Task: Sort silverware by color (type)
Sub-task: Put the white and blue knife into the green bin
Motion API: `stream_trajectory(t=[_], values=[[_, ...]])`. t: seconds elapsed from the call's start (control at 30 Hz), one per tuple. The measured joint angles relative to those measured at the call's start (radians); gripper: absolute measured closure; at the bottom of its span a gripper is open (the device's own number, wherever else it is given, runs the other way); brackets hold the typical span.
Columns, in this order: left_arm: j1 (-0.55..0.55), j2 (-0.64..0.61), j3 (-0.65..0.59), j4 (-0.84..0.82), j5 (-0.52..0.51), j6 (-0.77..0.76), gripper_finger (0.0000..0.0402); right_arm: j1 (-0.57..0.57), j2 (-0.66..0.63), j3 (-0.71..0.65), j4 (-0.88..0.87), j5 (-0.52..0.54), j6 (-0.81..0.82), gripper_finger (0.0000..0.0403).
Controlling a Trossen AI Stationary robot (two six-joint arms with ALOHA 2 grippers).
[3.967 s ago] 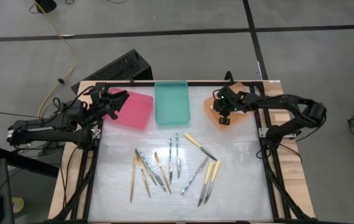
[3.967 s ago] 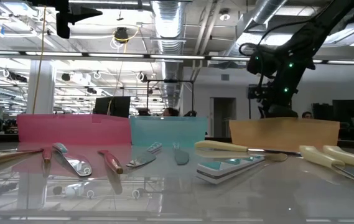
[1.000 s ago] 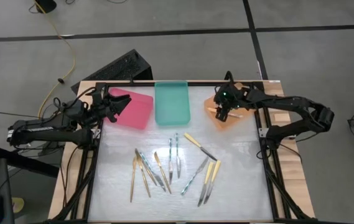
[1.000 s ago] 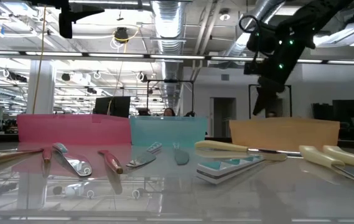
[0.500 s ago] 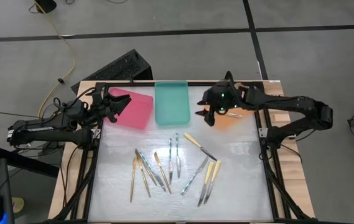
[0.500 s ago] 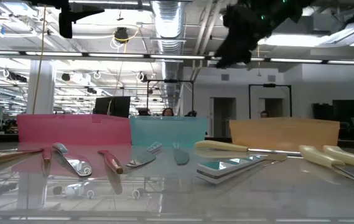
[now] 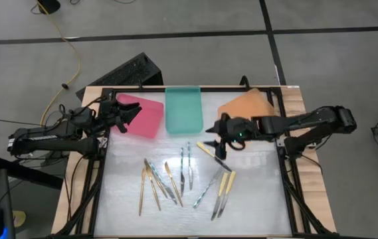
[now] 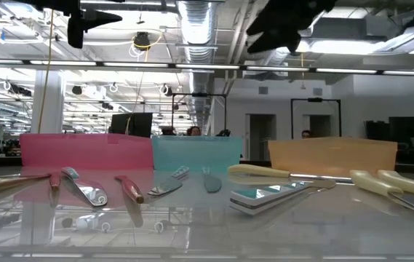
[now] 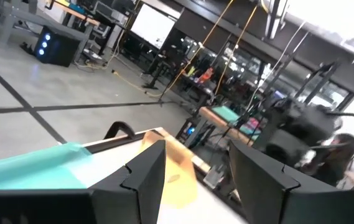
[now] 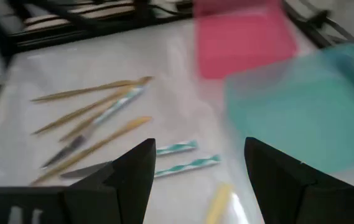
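Note:
Several pieces of silverware lie flat on the table: tan-handled ones (image 7: 155, 186) at the near left, teal-striped ones (image 7: 187, 166) in the middle, and pale yellow ones (image 7: 226, 186) to the right. My right gripper (image 7: 210, 133) hangs open above the table, by the far end of a pale yellow knife (image 7: 210, 151). Its wrist view looks past the open fingers (image 10: 195, 180) onto the teal-striped pieces (image 10: 183, 155) and tan pieces (image 10: 89, 106). My left gripper (image 7: 130, 109) waits open over the pink tray's left edge and touches nothing.
Three trays stand along the far edge: pink (image 7: 145, 118), teal (image 7: 184, 109) and orange (image 7: 245, 105). A black frame (image 7: 102, 166) borders the table. A bare strip of table lies between the trays and the silverware.
My right gripper has left the orange tray, risen, and swung toward the table's left and a little toward its near edge. It now hangs over the table's middle right, tipped less steeply downward, and has opened wider.

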Motion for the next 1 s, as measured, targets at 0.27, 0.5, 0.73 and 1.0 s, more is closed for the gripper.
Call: stream_trajectory(t=[0.27,0.5,0.73,1.0], values=[[0.0,0.0,0.0,-0.058,0.001,0.012,0.0237,0.167,0.082,0.001,0.134,-0.016,-0.166,0.0148],[0.0,0.0,0.0,-0.099,0.09,0.001,0.0237,0.252,0.237,0.064,0.192,-0.041,-0.275,0.0148],[0.0,0.0,0.0,-0.119,0.158,-0.022,0.0237,0.296,0.386,0.163,0.132,-0.186,-0.445,0.0148],[0.0,0.0,0.0,-0.134,0.155,-0.049,0.0237,0.324,0.523,0.18,0.139,-0.291,-0.483,0.0148]])
